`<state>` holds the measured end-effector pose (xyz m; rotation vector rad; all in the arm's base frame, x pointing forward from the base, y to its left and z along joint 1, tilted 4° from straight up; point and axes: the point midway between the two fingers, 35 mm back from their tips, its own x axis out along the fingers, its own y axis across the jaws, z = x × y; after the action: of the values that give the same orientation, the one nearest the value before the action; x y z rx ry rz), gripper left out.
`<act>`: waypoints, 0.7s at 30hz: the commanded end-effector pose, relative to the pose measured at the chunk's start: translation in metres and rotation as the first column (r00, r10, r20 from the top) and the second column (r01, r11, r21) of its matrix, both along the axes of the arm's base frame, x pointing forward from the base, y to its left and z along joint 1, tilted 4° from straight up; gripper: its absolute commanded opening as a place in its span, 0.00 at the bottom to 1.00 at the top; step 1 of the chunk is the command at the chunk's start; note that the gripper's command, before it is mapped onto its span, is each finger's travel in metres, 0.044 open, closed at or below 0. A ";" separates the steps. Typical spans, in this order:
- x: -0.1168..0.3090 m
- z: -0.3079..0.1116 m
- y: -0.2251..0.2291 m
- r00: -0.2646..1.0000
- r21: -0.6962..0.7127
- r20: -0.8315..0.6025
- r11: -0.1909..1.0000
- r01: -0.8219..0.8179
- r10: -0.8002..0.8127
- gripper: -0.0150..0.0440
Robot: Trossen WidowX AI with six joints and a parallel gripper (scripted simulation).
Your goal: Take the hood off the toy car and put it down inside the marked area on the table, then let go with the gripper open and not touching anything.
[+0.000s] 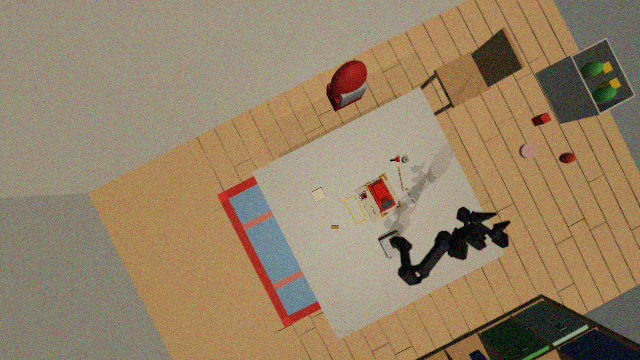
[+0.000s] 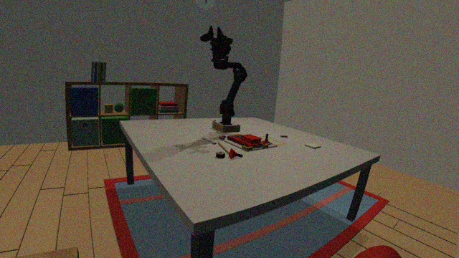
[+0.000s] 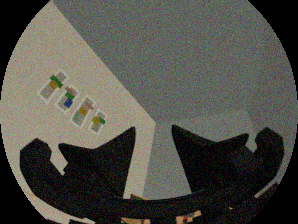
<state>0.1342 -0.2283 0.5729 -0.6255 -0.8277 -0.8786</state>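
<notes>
The toy car (image 1: pixel 381 192) (image 2: pixel 245 139) stands on the white table (image 1: pixel 310 265) (image 2: pixel 201 186), with red bodywork on a pale and yellow base. The hood is part of this small red bodywork; its edges cannot be told apart at this size. The marked area (image 1: pixel 350 212) is a thin yellow rectangle on the table, just left of the car in the top view. Nothing shows inside it. My gripper (image 1: pixel 502 219) (image 2: pixel 215 27) (image 3: pixel 153 129) is open and empty. It points upward, high above the table and well away from the car.
Beyond the car lie a red and black piece (image 1: pixel 396 159) (image 2: pixel 234 154), a dark round piece (image 1: pixel 405 159) (image 2: pixel 220 155) and a thin stick (image 1: pixel 400 177). A cream tile (image 1: pixel 318 194) (image 2: pixel 313 145) and a small brown block (image 1: pixel 335 227) (image 2: pixel 284 136) lie past the marked area.
</notes>
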 end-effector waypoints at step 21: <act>0.195 -0.166 -0.042 0.826 0.685 -0.353 0.723 -0.092 0.440 1.00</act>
<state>0.3103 -0.2754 0.4270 -0.1175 -0.1870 -0.6461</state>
